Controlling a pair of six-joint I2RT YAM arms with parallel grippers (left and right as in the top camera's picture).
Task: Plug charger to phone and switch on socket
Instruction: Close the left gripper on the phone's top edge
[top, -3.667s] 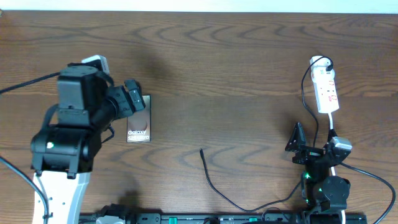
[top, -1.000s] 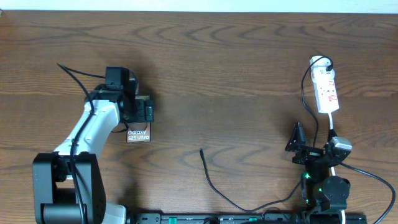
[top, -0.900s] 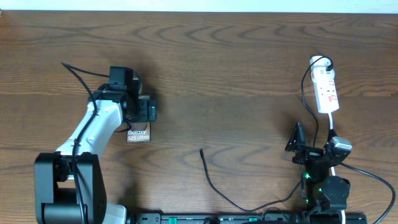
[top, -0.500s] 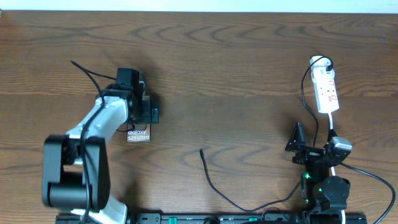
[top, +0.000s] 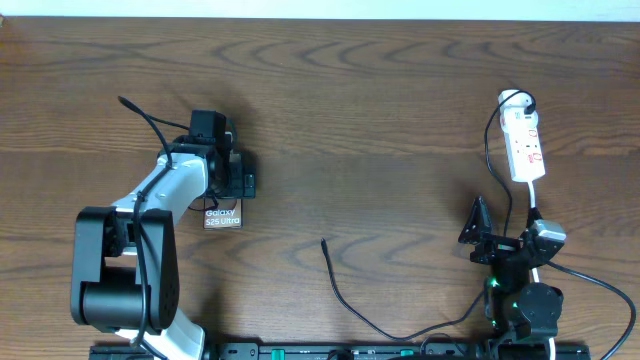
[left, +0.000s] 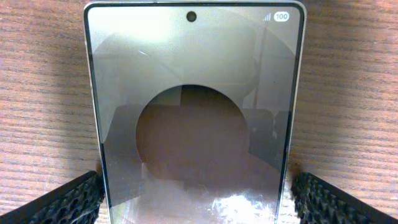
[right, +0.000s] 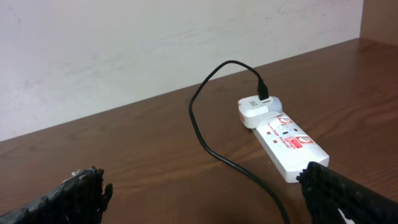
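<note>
Left gripper (top: 238, 182): jaws apart, lowered over the phone's far end, well left of centre on the table (top: 380, 110).
Left fingers (left: 65, 200): one on each long side of the phone, just beside its edges; contact could not be made out.
Phone (left: 193, 124): lay flat, face up. The glossy screen showed a dark round shape, with a camera hole at the top edge. White lettering was readable on the end nearer the robot in the overhead view.
Charger (top: 350, 305): thin black cable, loose on the wood. Its free tip (top: 324, 243) lay mid-table, right of the phone and well apart from it, not plugged in.
Charger's other end: entered a small white adapter (right: 258, 111) seated at the far end of the socket.
Socket (top: 525, 148): white strip with red markings, far right of the table, long axis running away from the robot. Switch position too small to tell.
Right gripper (right: 202, 196): jaws wide apart, holding nothing, near the table's front edge, facing the socket but well short of it.
</note>
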